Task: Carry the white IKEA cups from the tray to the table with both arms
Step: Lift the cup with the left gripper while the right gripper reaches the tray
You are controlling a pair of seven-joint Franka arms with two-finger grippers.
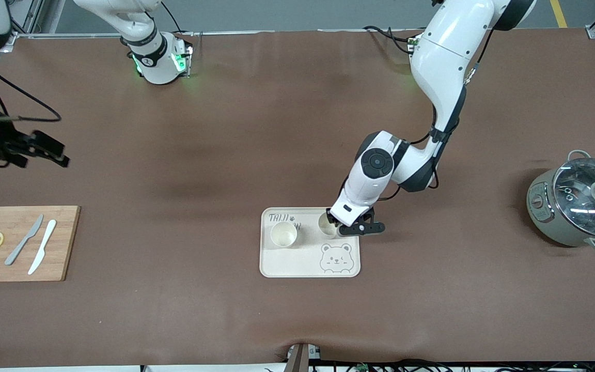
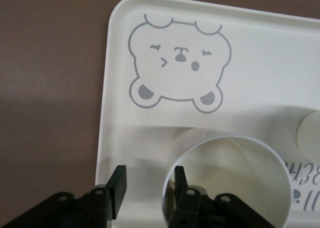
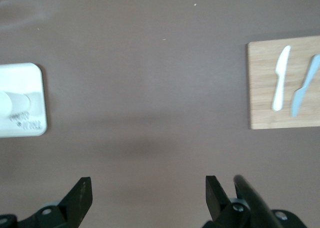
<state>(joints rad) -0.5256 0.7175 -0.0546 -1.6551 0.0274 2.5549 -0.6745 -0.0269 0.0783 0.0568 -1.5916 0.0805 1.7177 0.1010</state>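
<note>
Front view: left end effector [image 1: 340, 223] straddles a cup [image 1: 327, 225] rim on the tray [image 1: 310, 263] — right end effector [image 1: 49, 154] wide, moving

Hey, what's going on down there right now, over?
Left gripper at second cup on bear tray, one finger inside its rim. Right gripper open, moving over bare table. First cup already on tray. Nothing in the way.

Two cups [image 1: 283, 234] [image 1: 326, 225] side by side on a tray [image 1: 308, 263] mid-table; cutting board [image 1: 62, 243] toward the right arm's end, pot [image 1: 550, 217] toward the left arm's.
</note>
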